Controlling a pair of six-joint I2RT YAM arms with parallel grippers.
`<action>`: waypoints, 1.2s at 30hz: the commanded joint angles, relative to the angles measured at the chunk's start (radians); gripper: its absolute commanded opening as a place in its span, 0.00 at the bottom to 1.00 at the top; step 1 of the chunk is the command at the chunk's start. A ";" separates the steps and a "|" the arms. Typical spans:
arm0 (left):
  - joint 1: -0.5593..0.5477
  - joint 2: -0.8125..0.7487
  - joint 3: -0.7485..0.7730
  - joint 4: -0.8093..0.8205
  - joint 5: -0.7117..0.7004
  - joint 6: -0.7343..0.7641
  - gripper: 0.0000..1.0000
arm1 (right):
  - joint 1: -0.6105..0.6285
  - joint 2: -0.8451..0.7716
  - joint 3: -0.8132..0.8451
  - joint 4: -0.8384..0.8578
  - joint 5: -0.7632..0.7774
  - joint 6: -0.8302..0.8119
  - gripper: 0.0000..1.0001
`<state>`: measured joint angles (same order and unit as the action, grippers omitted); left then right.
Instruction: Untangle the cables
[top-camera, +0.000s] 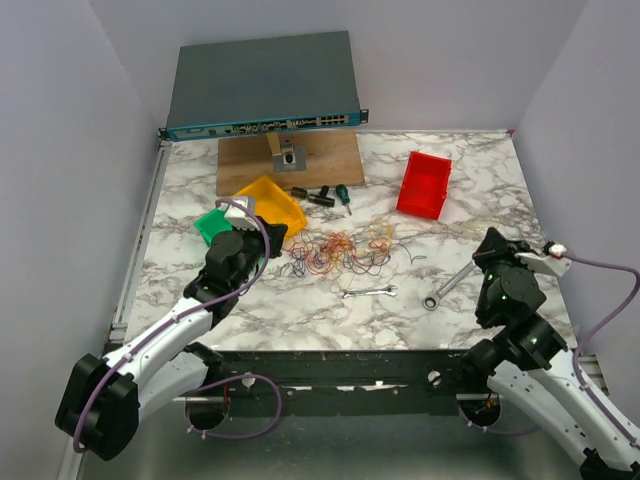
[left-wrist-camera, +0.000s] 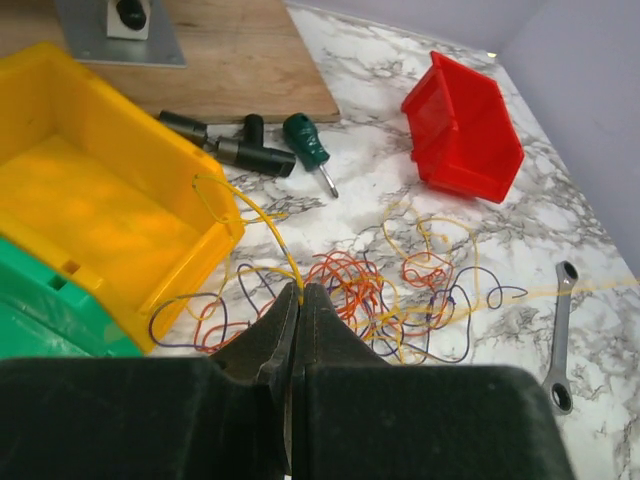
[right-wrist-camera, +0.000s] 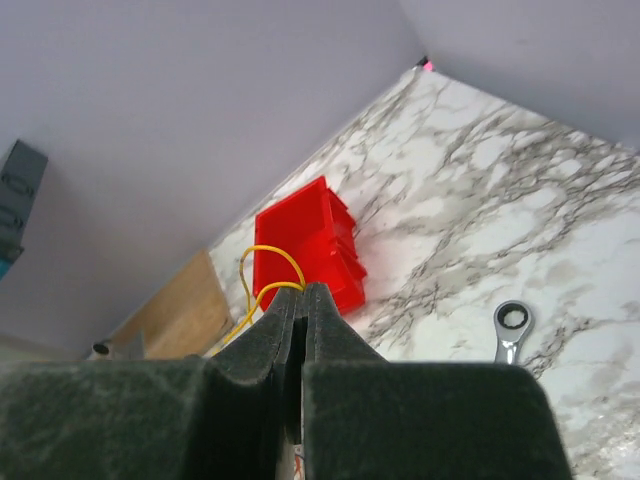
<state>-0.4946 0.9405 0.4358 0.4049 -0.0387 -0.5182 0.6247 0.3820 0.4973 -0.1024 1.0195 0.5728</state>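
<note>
Looking down, you have your left hand (left-wrist-camera: 302, 292) clamped on a yellow cable (left-wrist-camera: 262, 222) just right of the yellow bin (left-wrist-camera: 60, 190), your right hand (right-wrist-camera: 303, 290) clamped on a yellow cable loop (right-wrist-camera: 262, 255) at the right, and the tangled cables (top-camera: 335, 252) lying mid-table (top-camera: 300, 305) between them.

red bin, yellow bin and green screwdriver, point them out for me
red bin (left-wrist-camera: 470, 150): left wrist view, on its outer wall
yellow bin (left-wrist-camera: 90, 200): left wrist view, on its bare inner floor
green screwdriver (left-wrist-camera: 303, 140): left wrist view, on its handle
</note>
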 joint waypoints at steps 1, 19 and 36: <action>0.002 0.007 0.027 -0.142 -0.202 -0.029 0.00 | 0.000 -0.011 0.103 -0.098 0.264 -0.024 0.01; 0.002 0.043 0.049 -0.107 -0.075 0.007 0.00 | -0.001 0.320 0.427 -0.142 -0.174 -0.201 0.01; 0.001 0.025 0.027 -0.049 0.010 0.027 0.00 | -0.017 0.832 0.749 -0.046 -0.340 -0.257 0.01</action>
<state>-0.4923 0.9802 0.4595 0.3206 -0.0734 -0.5087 0.6243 1.1412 1.1870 -0.1810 0.7204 0.3542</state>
